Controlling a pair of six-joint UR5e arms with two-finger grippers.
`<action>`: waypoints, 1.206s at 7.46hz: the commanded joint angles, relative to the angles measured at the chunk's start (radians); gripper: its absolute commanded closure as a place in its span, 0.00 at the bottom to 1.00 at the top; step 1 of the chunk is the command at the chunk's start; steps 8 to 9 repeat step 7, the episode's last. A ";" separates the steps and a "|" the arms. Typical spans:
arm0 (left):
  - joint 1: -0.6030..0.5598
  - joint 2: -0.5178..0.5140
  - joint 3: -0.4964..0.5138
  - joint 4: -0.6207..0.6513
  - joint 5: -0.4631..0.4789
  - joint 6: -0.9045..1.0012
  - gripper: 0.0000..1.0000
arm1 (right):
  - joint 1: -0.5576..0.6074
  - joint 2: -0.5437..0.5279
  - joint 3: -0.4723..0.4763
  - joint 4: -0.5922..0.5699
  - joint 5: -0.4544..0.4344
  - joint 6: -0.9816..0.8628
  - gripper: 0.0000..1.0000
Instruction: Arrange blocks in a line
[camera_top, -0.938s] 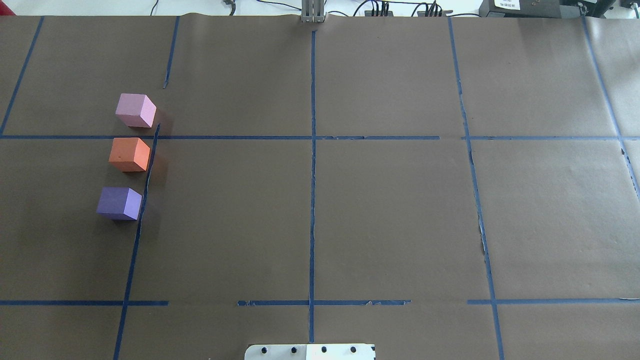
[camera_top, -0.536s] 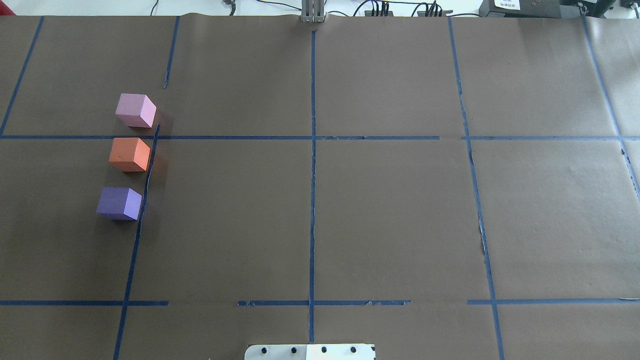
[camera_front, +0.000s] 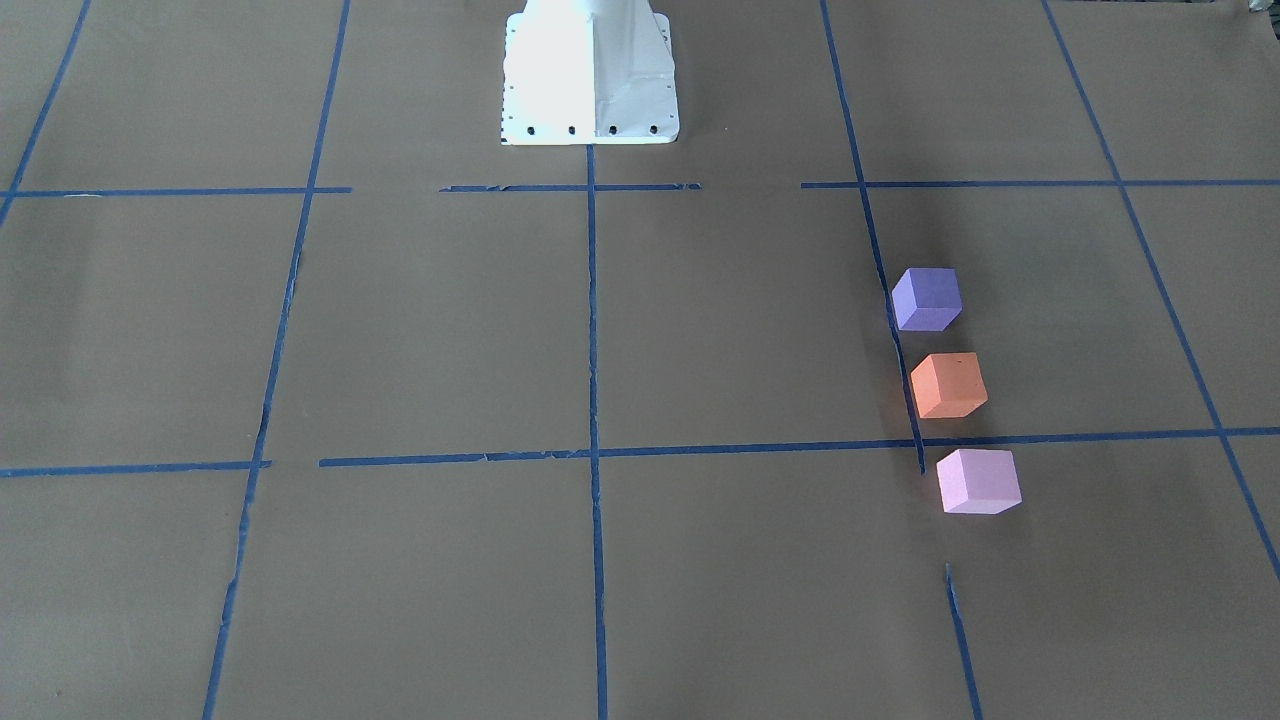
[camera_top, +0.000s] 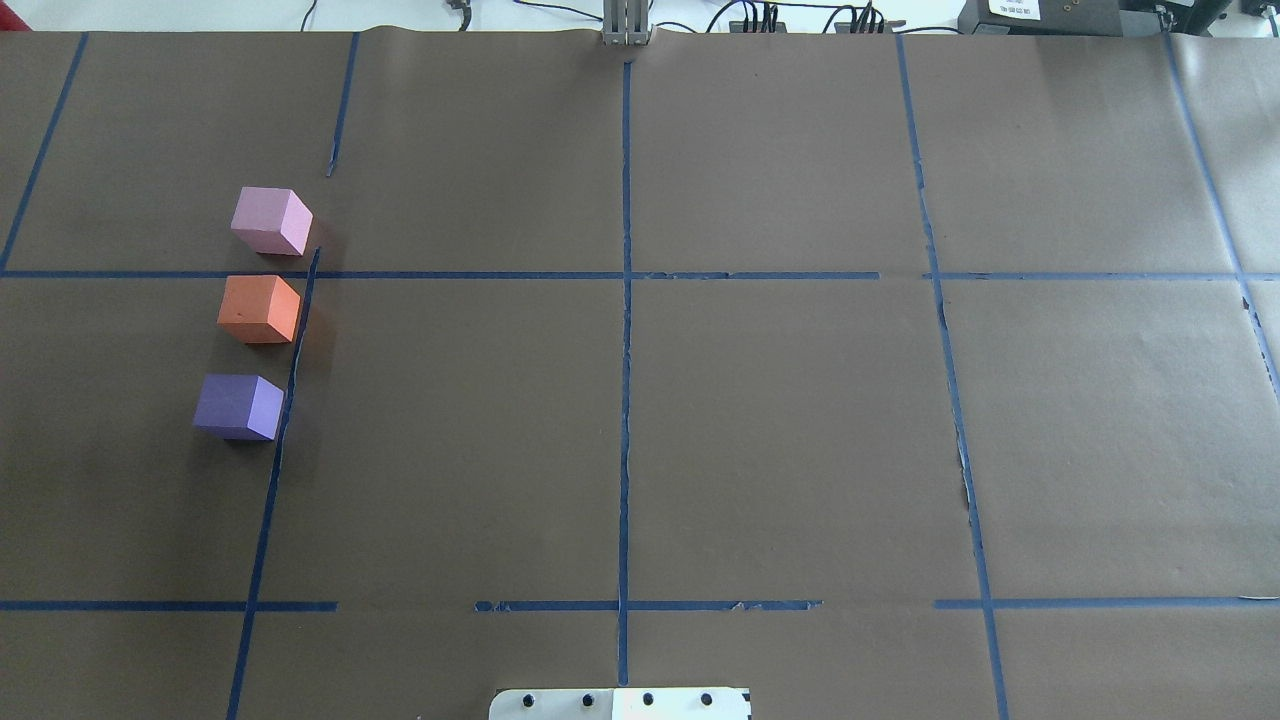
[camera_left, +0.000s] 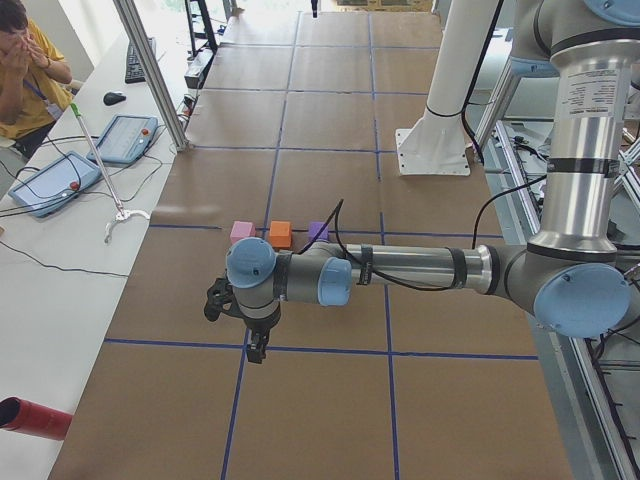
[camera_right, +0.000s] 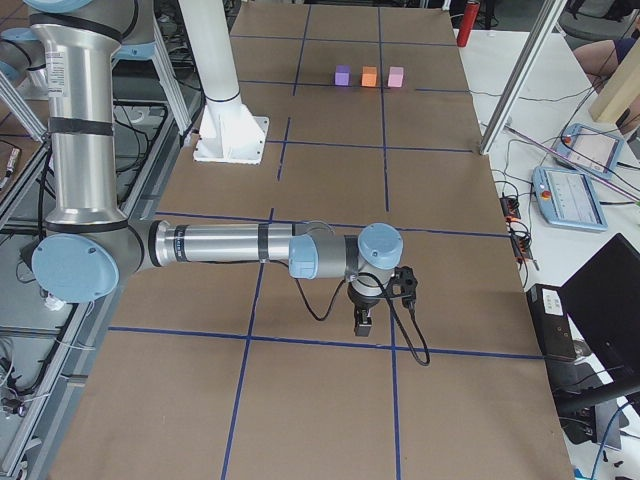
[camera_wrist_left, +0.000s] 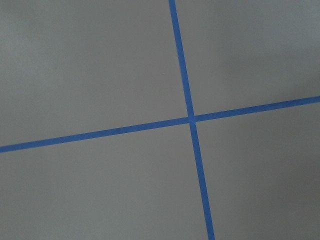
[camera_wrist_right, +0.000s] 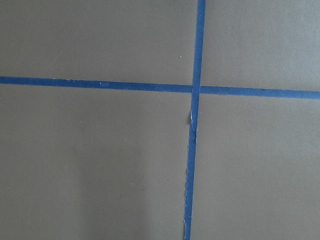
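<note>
Three cubes stand in a straight row on the brown table, on my left side: the light pink block (camera_top: 270, 221) farthest from me, the orange block (camera_top: 259, 309) in the middle, and the violet-purple block (camera_top: 238, 406) nearest. They also show in the front-facing view as pink (camera_front: 977, 481), orange (camera_front: 948, 385) and purple (camera_front: 927, 299). My left gripper (camera_left: 258, 352) hangs over the table's left end, away from the blocks. My right gripper (camera_right: 363, 322) hangs over the right end. Both show only in side views, so I cannot tell if they are open or shut.
Blue tape lines (camera_top: 625, 350) grid the brown paper. My white base plate (camera_front: 590, 75) stands at the table's near middle. An operator (camera_left: 25, 70) and tablets (camera_left: 125, 138) are beyond the far side, and a red cylinder (camera_left: 30, 417) is by the left end.
</note>
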 joint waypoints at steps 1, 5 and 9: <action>-0.004 -0.009 -0.005 0.082 -0.055 -0.004 0.00 | 0.000 0.000 0.000 0.001 0.000 0.000 0.00; -0.019 -0.012 0.001 0.128 -0.061 -0.007 0.00 | 0.000 0.000 0.000 0.001 0.000 0.000 0.00; -0.019 -0.018 -0.015 0.128 -0.054 -0.007 0.00 | 0.000 0.000 0.000 0.000 0.000 0.000 0.00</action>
